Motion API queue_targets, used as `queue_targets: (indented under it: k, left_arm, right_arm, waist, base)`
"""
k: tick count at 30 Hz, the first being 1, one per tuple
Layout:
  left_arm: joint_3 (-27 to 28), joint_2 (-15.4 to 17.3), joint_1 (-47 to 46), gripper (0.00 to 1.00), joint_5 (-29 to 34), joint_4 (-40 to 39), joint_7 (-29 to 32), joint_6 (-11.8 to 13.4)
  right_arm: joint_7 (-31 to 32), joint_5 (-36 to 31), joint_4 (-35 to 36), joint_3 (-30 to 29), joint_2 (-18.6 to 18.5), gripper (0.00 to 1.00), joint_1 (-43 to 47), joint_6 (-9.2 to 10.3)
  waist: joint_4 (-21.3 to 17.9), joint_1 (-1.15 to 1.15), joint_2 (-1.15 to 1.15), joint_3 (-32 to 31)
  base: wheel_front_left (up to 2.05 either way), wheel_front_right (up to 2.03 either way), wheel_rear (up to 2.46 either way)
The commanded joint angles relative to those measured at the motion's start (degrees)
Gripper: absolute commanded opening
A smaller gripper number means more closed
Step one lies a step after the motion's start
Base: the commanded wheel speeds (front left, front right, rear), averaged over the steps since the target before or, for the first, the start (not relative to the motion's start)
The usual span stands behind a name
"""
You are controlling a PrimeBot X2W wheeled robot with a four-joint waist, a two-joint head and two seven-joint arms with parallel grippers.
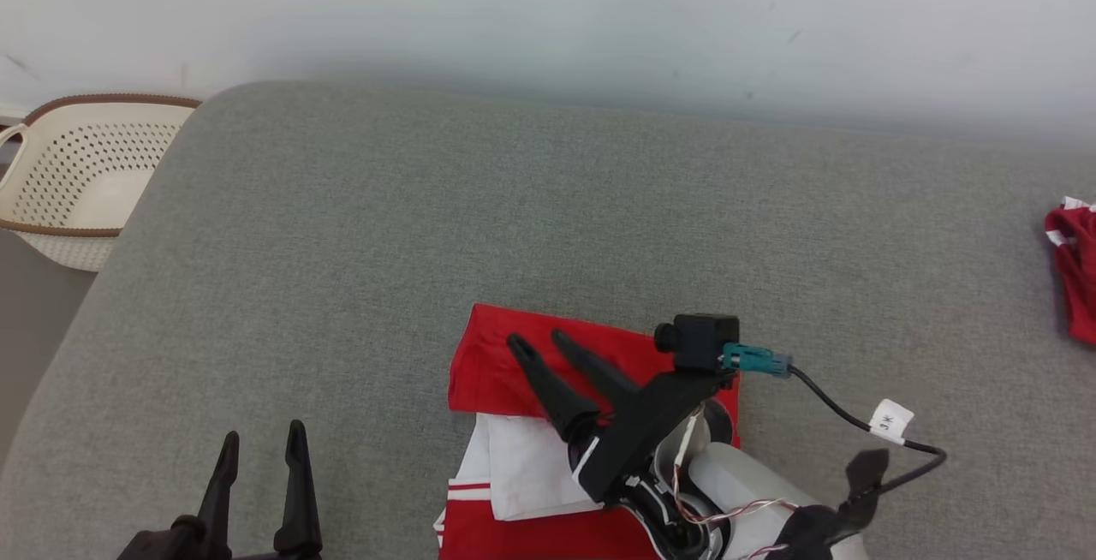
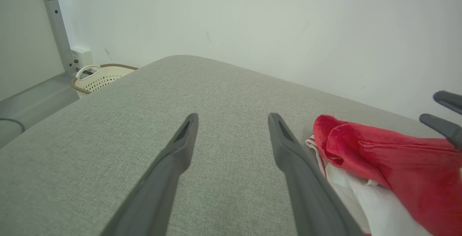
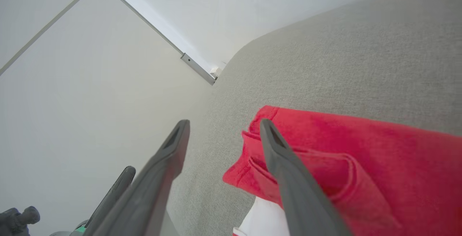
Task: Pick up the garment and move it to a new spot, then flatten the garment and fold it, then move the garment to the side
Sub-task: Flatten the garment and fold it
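Note:
The garment point(image 1: 497, 372) is red and white and lies folded on the grey padded table point(image 1: 514, 200), near its front edge. A red layer is turned over onto the white part. My right gripper point(image 1: 539, 339) hovers open over that red fold, fingers pointing to the far left, with nothing between them. In the right wrist view the right gripper point(image 3: 223, 123) straddles the corner of the garment point(image 3: 361, 149). My left gripper point(image 1: 264, 433) stands open and empty at the lower left. In the left wrist view the left gripper point(image 2: 234, 117) is just left of the garment point(image 2: 379, 153).
A cream perforated basket point(image 1: 77, 175) stands off the table's far left corner. Another red cloth point(image 1: 1075, 273) lies at the right edge. A pale wall runs behind the table. A black cable with a white tag point(image 1: 890, 419) trails from my right wrist.

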State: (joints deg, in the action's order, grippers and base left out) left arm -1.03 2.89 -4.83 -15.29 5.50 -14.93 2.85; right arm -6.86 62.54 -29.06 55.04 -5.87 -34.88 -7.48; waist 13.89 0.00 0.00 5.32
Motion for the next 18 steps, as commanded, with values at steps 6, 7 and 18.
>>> queue_targets:
  k: [6, 7, 18]
  left_arm:
    - [0.63, 0.04, 0.82, 1.0, 0.04, -0.3, -0.22, 0.18]
    - [0.8, 0.03, 0.97, 1.0, 0.1, -0.33, -0.22, 0.12]
    - [1.68, 0.03, 1.39, 1.0, 0.47, -0.93, -0.22, -0.05]
  right_arm:
    - [-5.26, 0.23, 4.72, -0.86, -4.42, 1.0, -0.72, -0.02]
    - [-5.77, 0.24, 5.54, -1.36, -5.33, 1.0, -0.53, -0.02]
    - [-7.76, -4.62, 5.05, -7.55, -12.92, 1.0, 2.85, -0.02]
  waist:
    - [-1.32, 0.0, 0.0, -0.36]
    - [-1.47, 0.0, 0.0, -0.39]
    - [-2.53, 0.0, 0.0, -0.03]
  base:
    - [0.0, 0.0, 0.0]
    - [0.0, 0.0, 0.0]
    - [0.0, 0.0, 0.0]
